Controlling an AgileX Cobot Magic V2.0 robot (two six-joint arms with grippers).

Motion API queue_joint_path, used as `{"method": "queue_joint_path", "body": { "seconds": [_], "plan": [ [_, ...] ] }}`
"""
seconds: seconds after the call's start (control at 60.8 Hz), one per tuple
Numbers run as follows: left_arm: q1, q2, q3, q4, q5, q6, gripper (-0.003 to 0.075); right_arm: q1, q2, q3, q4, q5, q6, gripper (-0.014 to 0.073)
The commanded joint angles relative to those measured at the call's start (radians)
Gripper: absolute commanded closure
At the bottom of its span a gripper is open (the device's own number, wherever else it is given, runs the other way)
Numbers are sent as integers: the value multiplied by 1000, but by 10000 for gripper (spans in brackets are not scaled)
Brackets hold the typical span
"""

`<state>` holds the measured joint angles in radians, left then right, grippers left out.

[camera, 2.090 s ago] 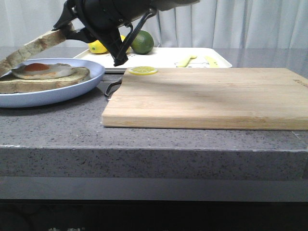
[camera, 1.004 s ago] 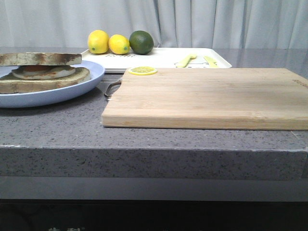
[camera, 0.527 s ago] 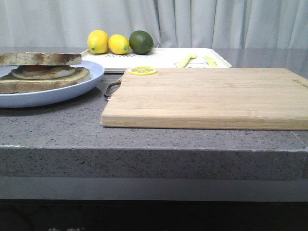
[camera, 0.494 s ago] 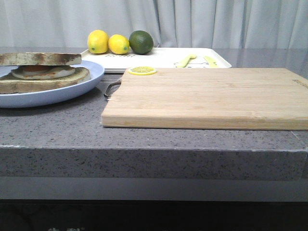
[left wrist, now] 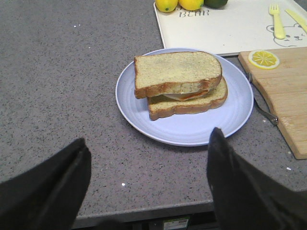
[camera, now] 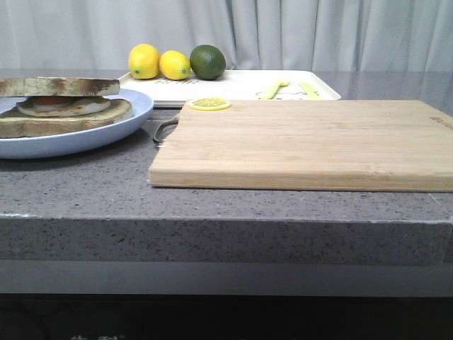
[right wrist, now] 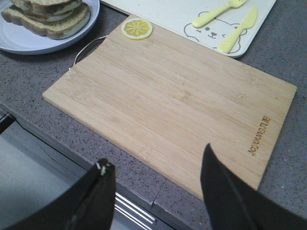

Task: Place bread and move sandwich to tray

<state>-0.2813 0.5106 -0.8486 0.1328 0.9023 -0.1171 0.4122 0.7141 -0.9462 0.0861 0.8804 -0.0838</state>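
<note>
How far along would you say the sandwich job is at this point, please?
Done: the bread lies on top of the egg, closing the sandwich on the blue plate. In hand: nothing; the left gripper and right gripper are both open and empty, off the plate. Left: moving the sandwich to the white tray, which holds only fruit and yellow cutlery.

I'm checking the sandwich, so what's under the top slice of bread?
Under the bread, an edge of the white egg with some orange shows above the bottom slice on the blue plate. The rest of the egg is covered.
</note>
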Motion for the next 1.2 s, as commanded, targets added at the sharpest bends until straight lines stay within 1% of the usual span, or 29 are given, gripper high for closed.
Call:
{"method": "queue_joint_path", "body": {
  "seconds": [0.0, 0.099, 0.313, 0.428, 0.494, 0.56, 0.625, 0.675, 0.741, 0.839, 0.938, 0.987, 1.086, 1.136, 1.185],
  "plan": [
    [-2, 75, -71, 40, -19, -10, 227, 2, -2, -23, 2, -62, 4, 172],
    [-2, 167, -113, 126, 8, -11, 227, 2, -2, -23, 2, -62, 4, 172],
    [0, 387, -202, 309, 70, -137, 227, 2, -2, -23, 2, -62, 4, 172],
    [37, 497, -251, 305, 77, -163, 227, 2, -2, -23, 2, -62, 4, 172],
    [85, 549, -285, 276, 79, -163, 227, 2, -2, -23, 2, -62, 4, 172],
    [150, 607, -319, 221, 79, -148, 227, 2, -2, -23, 2, -62, 4, 172],
    [232, 654, -350, 117, 71, -76, 227, 2, -2, -23, 2, -62, 4, 172],
    [293, 686, -372, -20, 55, 1, 227, 2, -2, -23, 2, -62, 4, 172],
    [366, 725, -379, -197, 34, 137, 227, 2, -2, -23, 2, -62, 4, 172],
    [456, 781, -379, -388, 29, 252, 231, 2, -2, -23, 2, -62, 4, 172],
    [495, 823, -379, -487, 30, 311, 284, 2, -2, -23, 2, -62, 4, 172],
    [506, 840, -379, -530, 30, 338, 333, 2, -2, -23, 2, -62, 4, 172],
    [507, 871, -379, -597, 25, 366, 407, 2, -2, -23, 2, -62, 4, 172],
    [507, 887, -379, -619, 25, 376, 424, 2, -2, -23, 2, -62, 4, 172],
    [507, 899, -379, -640, 25, 393, 426, 2, -2, -23, 2, -62, 4, 172]
  ]
}}
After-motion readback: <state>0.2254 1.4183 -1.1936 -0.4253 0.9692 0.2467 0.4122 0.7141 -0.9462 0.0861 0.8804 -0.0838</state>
